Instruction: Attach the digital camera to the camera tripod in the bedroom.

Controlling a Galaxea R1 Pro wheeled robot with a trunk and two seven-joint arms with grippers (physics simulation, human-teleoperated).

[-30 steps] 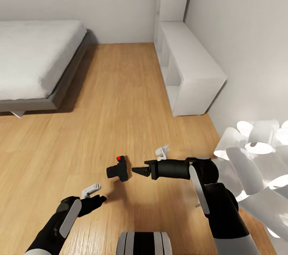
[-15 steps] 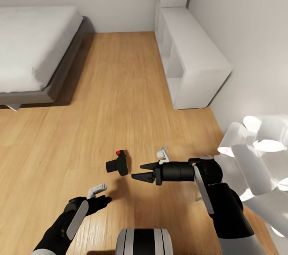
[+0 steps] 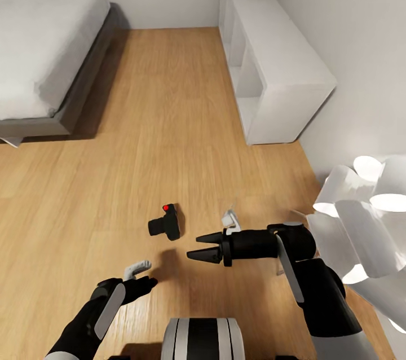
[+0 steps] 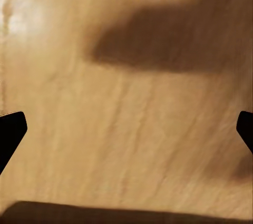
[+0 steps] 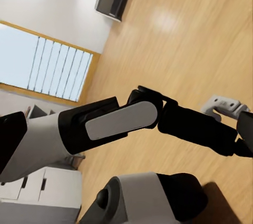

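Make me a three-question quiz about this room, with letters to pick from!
1. Where is the digital camera?
A. On the bed
B. On the wood floor
C. On the shelf

2. What colour is the button on top of it?
A. Red
B. Blue
C. Green

3. How is the right gripper?
A. Shut on the camera
B. Open, holding nothing
C. Shut on a cup

Answers: 1 B, it lies on the floor planks, clear of the bed. 2 A, a red dot shows on top. 3 B, its fingers are spread apart, short of the camera.

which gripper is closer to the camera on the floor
The right gripper: its open fingertips sit just short of the digital camera. The left gripper hangs nearer the robot.
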